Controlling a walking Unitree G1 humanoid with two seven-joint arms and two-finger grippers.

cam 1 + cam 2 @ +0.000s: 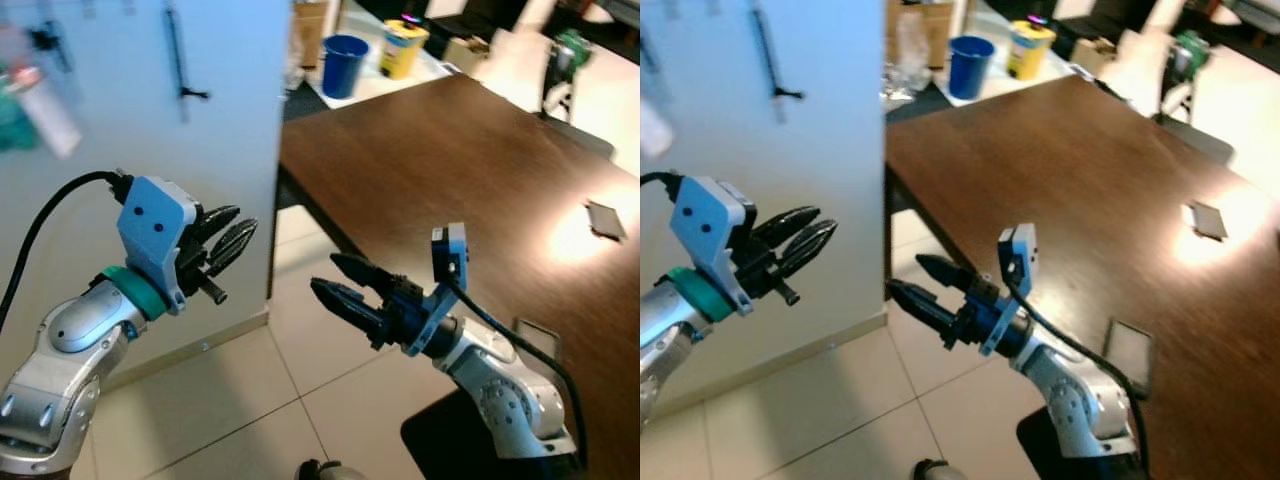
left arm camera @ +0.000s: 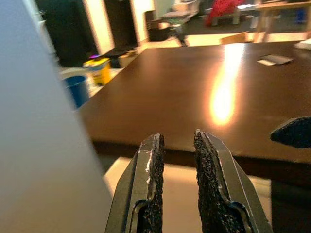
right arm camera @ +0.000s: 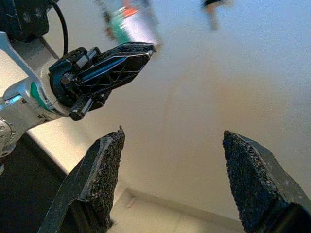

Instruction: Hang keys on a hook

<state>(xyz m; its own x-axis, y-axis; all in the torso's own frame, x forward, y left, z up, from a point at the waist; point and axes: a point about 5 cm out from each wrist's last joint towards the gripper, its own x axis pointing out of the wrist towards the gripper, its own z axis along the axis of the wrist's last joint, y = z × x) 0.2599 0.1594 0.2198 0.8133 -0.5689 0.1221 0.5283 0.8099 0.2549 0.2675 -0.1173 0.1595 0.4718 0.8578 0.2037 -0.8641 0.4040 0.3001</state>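
Hovering at the left of the head view, the left gripper [image 1: 228, 238] points its 2 black fingers toward the frame's centre, pressed nearly together with a thin slit between the pads and nothing in them. Lower centre, the right gripper [image 1: 340, 283] aims back at the white wall panel [image 1: 215, 120], its fingers spread wide and empty. Both hang over the pale tiled floor [image 1: 250, 400].

No keys can be made out anywhere. On the white panel, upper left, a thin dark hook-like fitting [image 1: 180, 60] hangs, with blurred objects I cannot identify further left.

A long dark brown wooden table [image 1: 450, 170] runs from the upper centre down the right side; a small flat grey rectangular object [image 1: 605, 218] lies in a bright glare near its right edge. Beyond the table's far end, at the top of the frame, stand a blue round bucket [image 1: 344, 65] and a yellow tub with a dark lid [image 1: 403, 48]; their contents are not visible
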